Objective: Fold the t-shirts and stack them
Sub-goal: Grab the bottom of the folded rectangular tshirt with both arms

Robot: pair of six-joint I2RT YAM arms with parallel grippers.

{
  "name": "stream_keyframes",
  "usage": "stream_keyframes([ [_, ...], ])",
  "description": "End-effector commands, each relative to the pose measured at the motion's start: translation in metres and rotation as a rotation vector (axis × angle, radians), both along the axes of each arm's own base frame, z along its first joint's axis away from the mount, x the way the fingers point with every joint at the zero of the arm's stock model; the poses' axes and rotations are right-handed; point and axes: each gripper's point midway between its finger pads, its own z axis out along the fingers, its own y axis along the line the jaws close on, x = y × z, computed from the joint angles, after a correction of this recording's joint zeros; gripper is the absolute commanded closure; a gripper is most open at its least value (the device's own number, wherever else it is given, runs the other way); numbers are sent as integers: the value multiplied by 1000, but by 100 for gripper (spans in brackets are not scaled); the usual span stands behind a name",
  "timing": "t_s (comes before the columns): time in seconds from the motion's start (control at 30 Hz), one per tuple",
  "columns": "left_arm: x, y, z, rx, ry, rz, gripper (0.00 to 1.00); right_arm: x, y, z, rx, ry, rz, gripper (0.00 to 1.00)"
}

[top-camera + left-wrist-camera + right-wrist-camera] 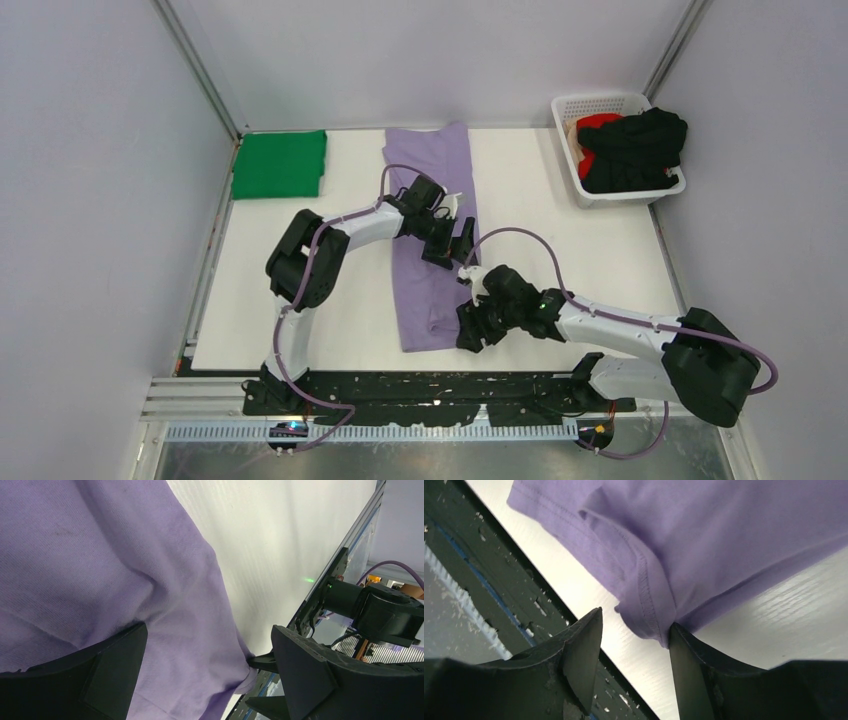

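Near-edge centre | lavender t-shirt [425,290] corner sits within right gripper [635,622], jaws parted | left gripper [207,635] spread wide over its right side

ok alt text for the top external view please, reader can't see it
A lavender t-shirt lies in a long strip down the middle of a white table, the left gripper over its right edge and the right gripper at its near end. A folded green t-shirt sits far left; a white basket far right holds black clothing and red clothing.
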Motion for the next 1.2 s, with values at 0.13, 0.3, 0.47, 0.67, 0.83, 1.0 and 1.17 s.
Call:
stream_keyframes([
  [0.13, 6, -2, 3, -14, -35, -20, 0, -32, 11, 25, 104, 76, 120, 44],
  [0.3, 5, -2, 5, -21, -38, -32, 0, -12, 7, 18, 51, 1, 47, 47],
  [0.47, 4, -1, 7, -20, -44, -38, 0, -2, 6, 7, -2, -16, 31, 65],
  [0.67, 7, 1, 6, 1, -54, -15, 0, 6, -4, 11, -58, -25, -48, 94],
  [0.83, 13, 6, 2, 48, -48, 37, 0, 19, -66, 23, -361, -129, -373, 95],
  [1.0, 19, 7, -3, 59, -22, 69, 0, 9, -86, 19, -479, -208, -444, 95],
  [1.17, 21, 11, -10, 81, -4, 79, 1, 0, -80, 13, -523, -295, -422, 84],
])
